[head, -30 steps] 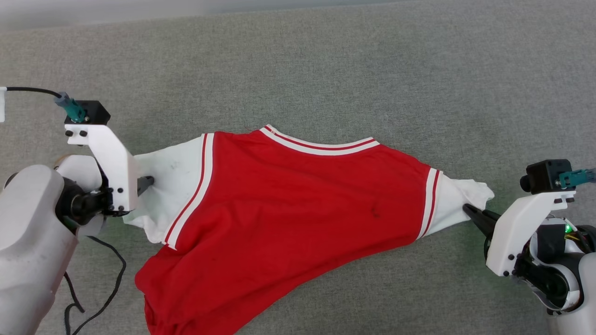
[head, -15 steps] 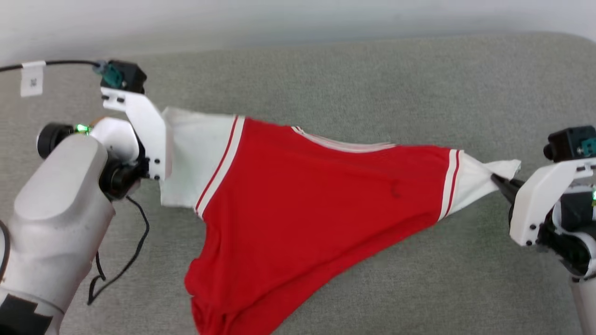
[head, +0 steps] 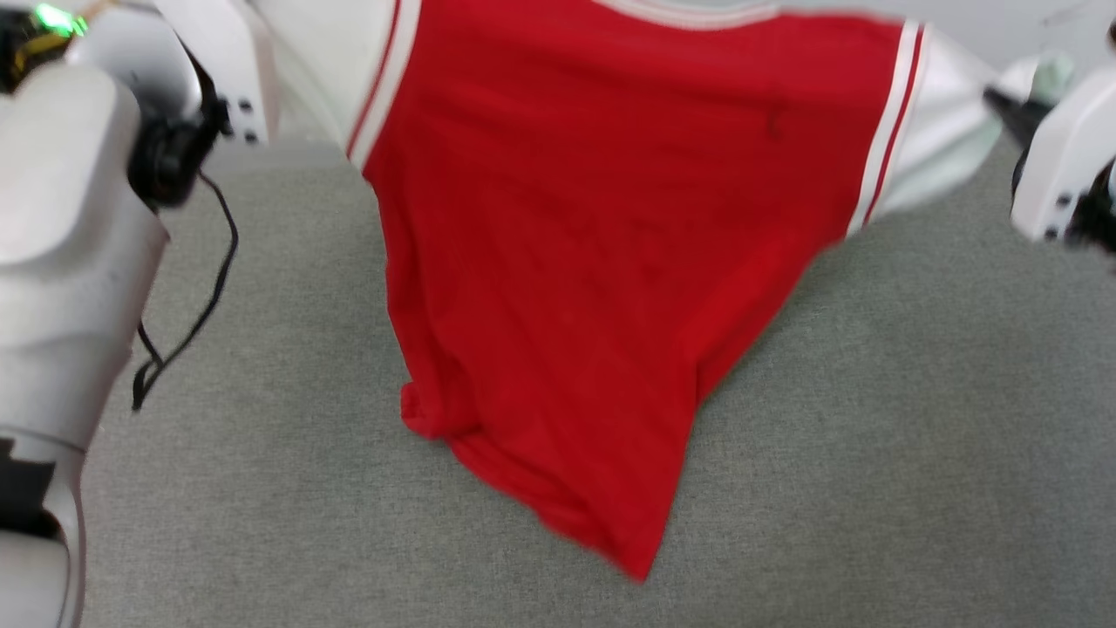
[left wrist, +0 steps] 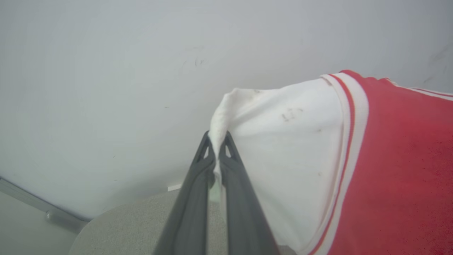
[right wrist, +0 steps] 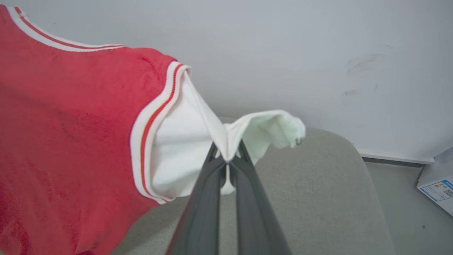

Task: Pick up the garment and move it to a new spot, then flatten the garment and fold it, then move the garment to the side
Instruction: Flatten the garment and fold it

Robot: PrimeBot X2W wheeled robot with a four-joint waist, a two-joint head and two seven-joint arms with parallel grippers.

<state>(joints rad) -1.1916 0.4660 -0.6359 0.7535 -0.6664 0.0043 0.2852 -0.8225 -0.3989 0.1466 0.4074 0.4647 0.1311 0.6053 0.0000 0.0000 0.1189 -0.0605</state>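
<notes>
Red jersey (head: 575,262), newly lifted: your left gripper (left wrist: 216,141) now clamps its 10-o'clock sleeve (head: 321,54), right gripper (right wrist: 228,150) pinching its 2-o'clock; relocation ready.

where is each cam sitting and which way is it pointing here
Head view: on the head, facing down at the garment hanging over the grey surface; pale left forearm at left.
Left wrist view: along the left end effector, facing the wall; pinches a white sleeve.
Right wrist view: along the right end effector, pinching the other sleeve.
Shared: both wrist views show the red body and wall.
</notes>
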